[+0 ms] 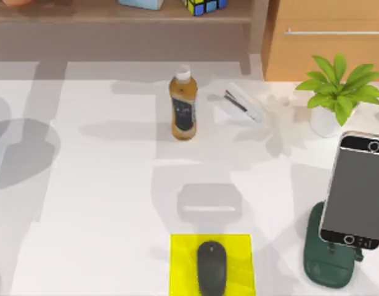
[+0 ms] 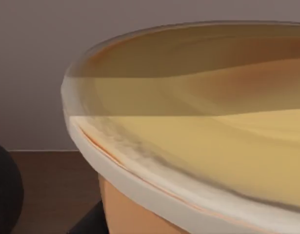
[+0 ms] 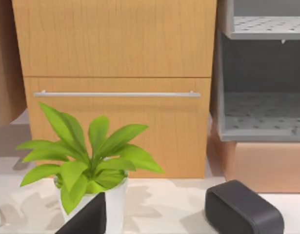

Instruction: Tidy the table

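The white table (image 1: 103, 203) carries a brown tea bottle (image 1: 182, 106) with a white cap at the back middle and a white stapler (image 1: 243, 103) to its right. A potted plant (image 1: 337, 92) stands at the right, also seen close up in the right wrist view (image 3: 89, 165). In front of the plant a phone (image 1: 355, 188) leans on a dark green stand (image 1: 328, 259). A black mouse (image 1: 212, 266) lies on a yellow pad (image 1: 183, 246) at the front edge. My left gripper (image 2: 86, 225) sits right against a tan bowl (image 2: 203, 122) with a pale rim. My right gripper (image 3: 86, 219) hovers near the plant.
A brown shelf unit (image 1: 115, 15) with a colour cube (image 1: 204, 5) runs along the back. A light-wood drawer cabinet (image 1: 331, 37) stands at the back right, its handle (image 3: 115, 93) facing the right wrist camera. A dark rounded block (image 3: 242, 209) lies beside the plant.
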You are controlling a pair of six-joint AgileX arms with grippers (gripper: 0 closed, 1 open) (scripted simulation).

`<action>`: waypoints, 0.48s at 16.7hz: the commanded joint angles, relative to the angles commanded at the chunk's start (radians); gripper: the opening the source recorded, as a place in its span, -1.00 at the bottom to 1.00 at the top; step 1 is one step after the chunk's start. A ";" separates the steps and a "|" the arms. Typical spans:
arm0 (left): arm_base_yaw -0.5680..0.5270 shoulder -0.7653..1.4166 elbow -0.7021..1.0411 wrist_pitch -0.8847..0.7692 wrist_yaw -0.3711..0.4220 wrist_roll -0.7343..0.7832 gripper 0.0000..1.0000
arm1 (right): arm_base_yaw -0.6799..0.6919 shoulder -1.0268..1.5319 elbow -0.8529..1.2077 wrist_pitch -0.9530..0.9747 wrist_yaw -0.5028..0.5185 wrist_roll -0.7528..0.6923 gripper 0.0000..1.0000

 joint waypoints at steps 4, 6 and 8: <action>0.000 0.000 0.000 0.000 0.000 0.000 -0.70 | 0.000 0.000 0.000 0.000 0.000 0.000 1.00; 0.000 0.000 0.000 0.000 0.000 0.000 -0.40 | 0.000 0.000 0.000 0.000 0.000 0.000 1.00; 0.000 0.000 0.000 0.000 0.000 0.000 -0.10 | 0.000 0.000 0.000 0.000 0.000 0.000 1.00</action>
